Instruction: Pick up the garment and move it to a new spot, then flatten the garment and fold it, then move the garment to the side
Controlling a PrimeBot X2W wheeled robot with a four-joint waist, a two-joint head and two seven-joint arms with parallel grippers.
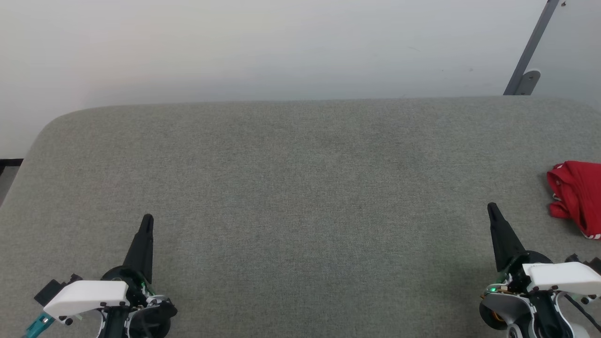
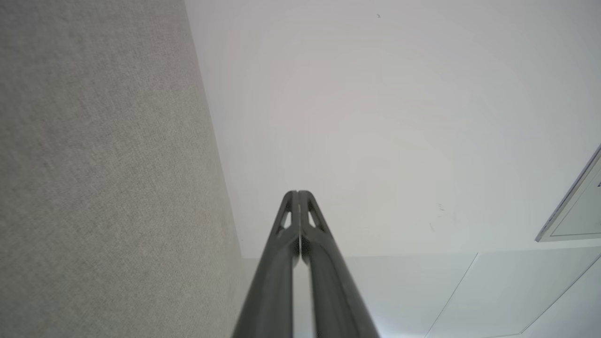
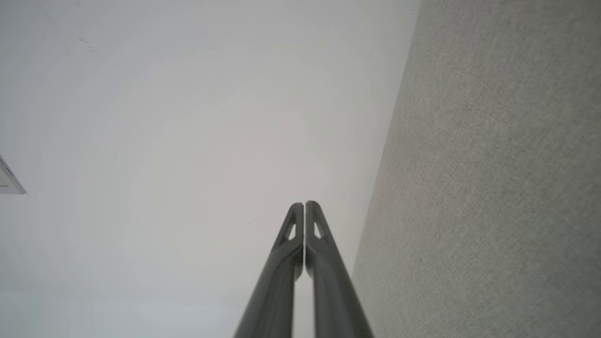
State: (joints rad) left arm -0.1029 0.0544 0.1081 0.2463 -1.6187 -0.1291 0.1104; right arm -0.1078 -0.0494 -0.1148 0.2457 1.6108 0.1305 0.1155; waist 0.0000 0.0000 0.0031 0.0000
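Seeing shirt (image 1: 578, 195) at 3 o'clock, cropped, looks bunched; I can't call it awaiting pickup or folded aside. Pressed together, empty: left gripper (image 1: 147, 222), right gripper (image 1: 493, 210).

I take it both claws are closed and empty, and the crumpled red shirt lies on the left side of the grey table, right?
One slip: the garment lies on the right side of the grey table, near the right gripper, not on the left. The head view shows it. The rest holds: the left gripper and right gripper are both shut and empty.
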